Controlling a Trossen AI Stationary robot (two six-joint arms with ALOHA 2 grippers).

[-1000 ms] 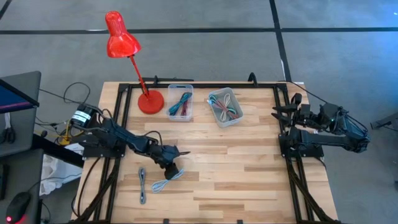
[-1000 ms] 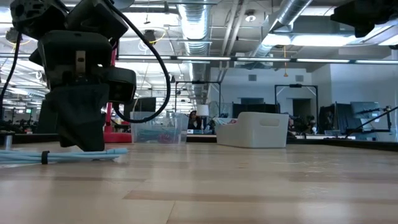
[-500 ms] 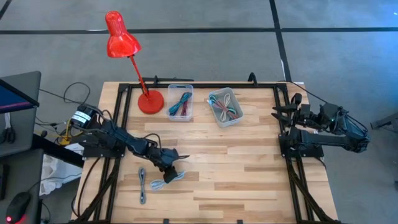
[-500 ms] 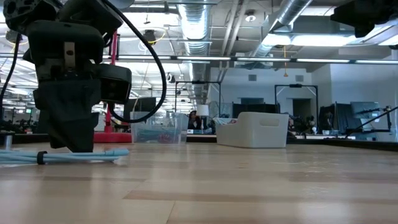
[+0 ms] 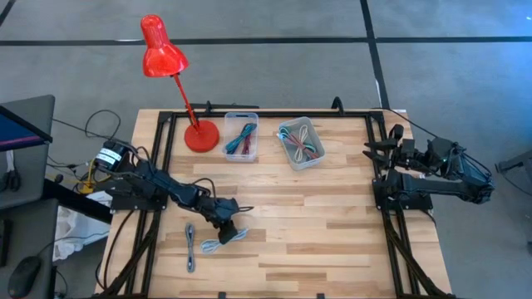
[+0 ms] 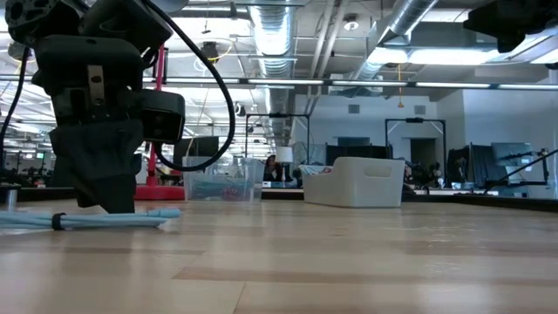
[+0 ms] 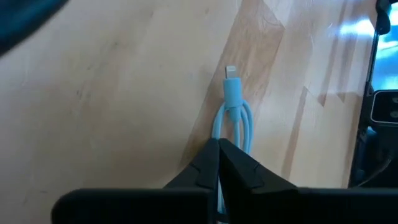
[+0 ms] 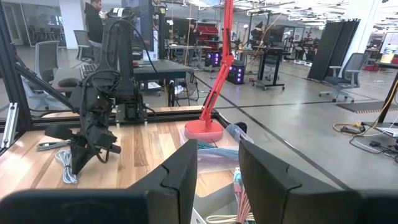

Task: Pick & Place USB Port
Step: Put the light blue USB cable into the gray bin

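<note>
Light blue USB cable (image 5: 223, 242): it is seen lying coiled on the wooden table (image 5: 332, 224) near the front left, with its connector end laid out ahead of the loop in the left wrist view (image 7: 231, 93).

Left gripper (image 5: 226, 226): it is lowered onto the near end of the light blue cable. In the left wrist view the 2 dark fingers (image 7: 208, 165) are pressed together with the cable's loops running in under their tips, so the claw is judged to be closed on the cable, though the contact itself is hidden.

Height: in the low view the cable (image 6: 87, 218) is seen flat on the table, so nothing is lifted yet.

Gray cable (image 5: 190, 247): a 2nd bundled cable is seen just beside the blue one, toward the table's left edge, untouched.

Bins: 1 clear container and 1 opaque light gray bin are placed at the back of the table, the left bin (image 5: 241, 138) with blue and red cables and the right bin (image 5: 301, 143) with mixed cables; 1 of them is judged the likely drop point.

Red desk lamp (image 5: 166, 58): its base is set at the back left, beside the left bin.

Right gripper (image 5: 371, 149): it is parked at the right edge of the table, fingers spread apart and holding nothing.

Progress: the grasp is judged to be made or nearly made; lifting, carrying to a bin and releasing are all left.
</note>
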